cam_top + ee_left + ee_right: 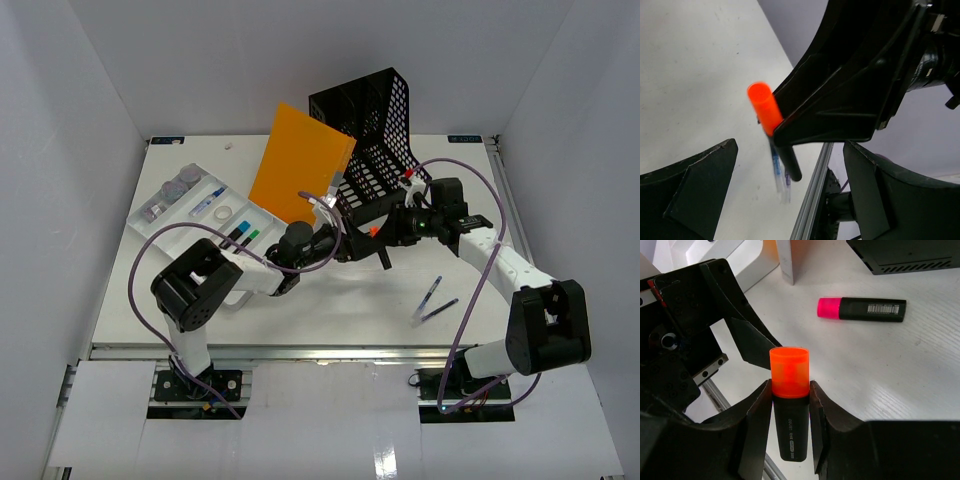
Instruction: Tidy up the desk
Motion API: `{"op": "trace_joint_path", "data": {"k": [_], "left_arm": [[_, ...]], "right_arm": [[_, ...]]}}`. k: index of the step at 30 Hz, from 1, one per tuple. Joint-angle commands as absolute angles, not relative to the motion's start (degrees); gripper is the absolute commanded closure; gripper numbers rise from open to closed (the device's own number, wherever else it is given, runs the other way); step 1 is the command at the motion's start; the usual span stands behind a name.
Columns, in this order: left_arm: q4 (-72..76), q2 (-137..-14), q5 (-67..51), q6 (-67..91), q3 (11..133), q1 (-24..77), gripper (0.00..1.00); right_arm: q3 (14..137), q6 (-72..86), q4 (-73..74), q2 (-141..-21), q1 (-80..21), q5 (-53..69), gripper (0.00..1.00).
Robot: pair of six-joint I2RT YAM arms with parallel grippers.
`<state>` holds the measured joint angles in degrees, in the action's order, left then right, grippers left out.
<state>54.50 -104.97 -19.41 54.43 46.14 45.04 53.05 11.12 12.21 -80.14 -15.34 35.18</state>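
Right gripper [789, 402] clamped on black highlighter with orange cap [789, 371], cap up, centre of right wrist frame. Left gripper [790, 145] jaws wide apart, nothing between them, highlighter just in front. Large flat white desk [330, 320] fills the middle of the top frame. Black highlighter with pink cap [861, 309] lies flat on it, upper right of right wrist frame. Orange flat sheet [300, 165] leans beside black mesh file rack [375, 120], upper centre. White compartmented tray [235, 193] left. Two pens [432, 300] lower right.
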Motion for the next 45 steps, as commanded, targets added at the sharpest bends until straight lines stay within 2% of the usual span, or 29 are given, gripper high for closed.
{"op": "trace_joint_path", "data": {"k": [1, 5, 16, 26, 30, 34, 35, 37, 38, 43, 45], "left_arm": [[55.3, -107.0, -17.8, 54.4, 49.0, 45.9, 0.06], [54.9, -108.1, -16.8, 55.1, 49.6, 46.2, 0.14], [52.3, -107.7, -15.2, 54.5, 50.8, 46.5, 0.23], [49.8, -107.4, -16.3, 52.8, 52.9, 46.4, 0.57], [47.1, -106.1, -16.6, 51.0, 52.8, 46.4, 0.8], [41.3, -102.8, -16.5, 46.9, 52.4, 46.3, 0.94], [40.5, -102.3, -16.7, 46.5, 52.2, 46.2, 0.96], [36.2, -99.7, -16.8, 44.9, 50.9, 46.1, 0.99], [34.8, -98.8, -16.6, 43.4, 50.6, 46.1, 1.0], [23.5, -91.8, -14.3, 38.0, 48.1, 44.9, 1.0], [15.5, -88.9, -12.1, 35.6, 48.9, 44.0, 1.0]], "right_arm": [[55.6, 14.2, 8.7, -79.4, -15.2, 38.9, 0.92], [55.4, 16.9, 5.6, -77.9, -15.2, 39.8, 0.92], [54.9, 22.4, -0.2, -76.9, -15.2, 40.4, 0.92], [52.3, 22.4, -2.5, -74.4, -15.2, 40.1, 0.9], [51.6, 21.2, -2.7, -73.3, -15.2, 39.6, 0.76], [50.7, 17.4, -2.6, -71.3, -15.2, 38.7, 0.44], [50.4, 16.8, -2.5, -71.0, -15.2, 38.3, 0.28], [49.7, 14.2, -2.5, -69.4, -14.9, 38.1, 0.1], [49.0, 12.8, -2.6, -68.9, -14.8, 37.7, 0.08], [46.2, 6.8, -3.5, -65.8, -12.6, 39.1, 0.1], [44.3, 4.7, -5.1, -64.6, -9.5, 44.3, 0.1]]}}
